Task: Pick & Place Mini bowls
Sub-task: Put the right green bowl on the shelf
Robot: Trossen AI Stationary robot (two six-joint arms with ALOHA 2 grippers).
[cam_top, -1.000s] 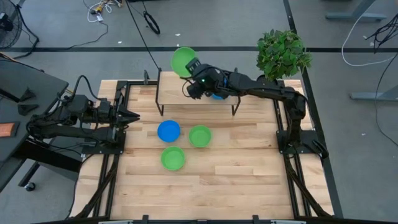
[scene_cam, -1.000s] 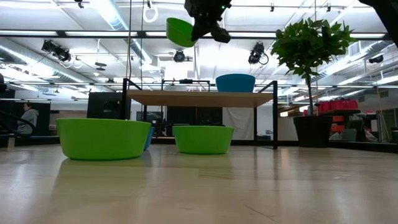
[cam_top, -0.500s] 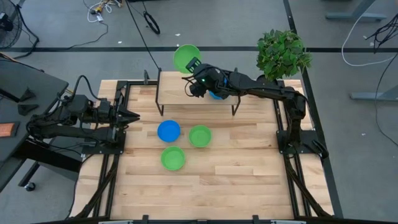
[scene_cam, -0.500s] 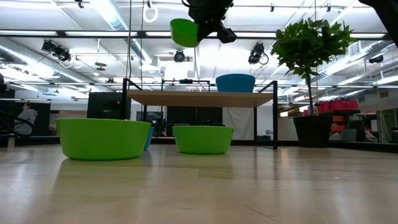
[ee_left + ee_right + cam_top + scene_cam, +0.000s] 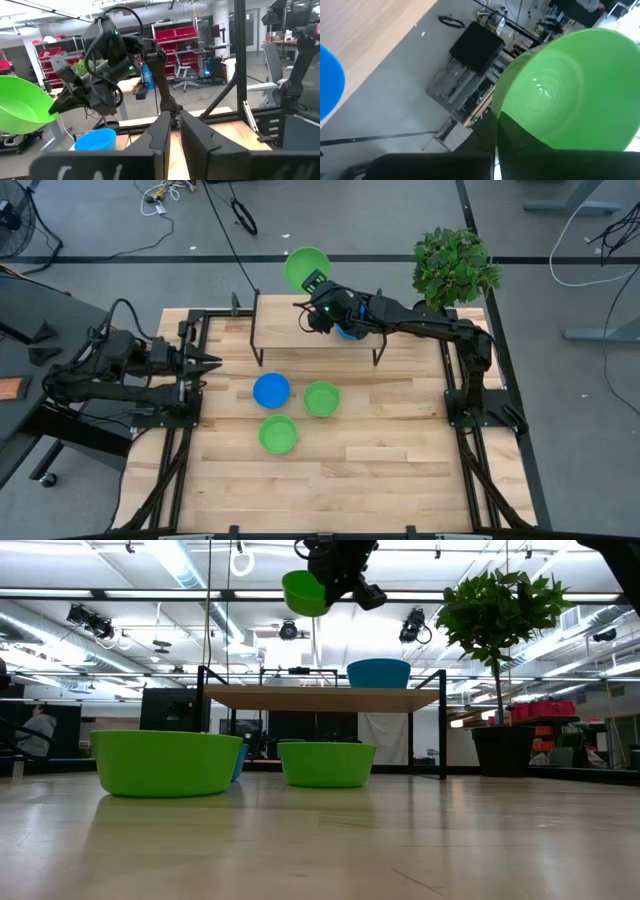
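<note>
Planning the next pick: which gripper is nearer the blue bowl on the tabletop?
Left. The left gripper is held high at the table's left side; the right gripper is up over the shelf, holding a green bowl.

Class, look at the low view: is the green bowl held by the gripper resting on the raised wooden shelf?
No. The right gripper holds the green bowl in the air, clear above the shelf, where only a blue bowl sits.

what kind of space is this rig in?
Looks like a robotics lab or workshop: red parts bins on shelving, an office chair at a bench, ceiling strip lights, cables on the floor.
</note>
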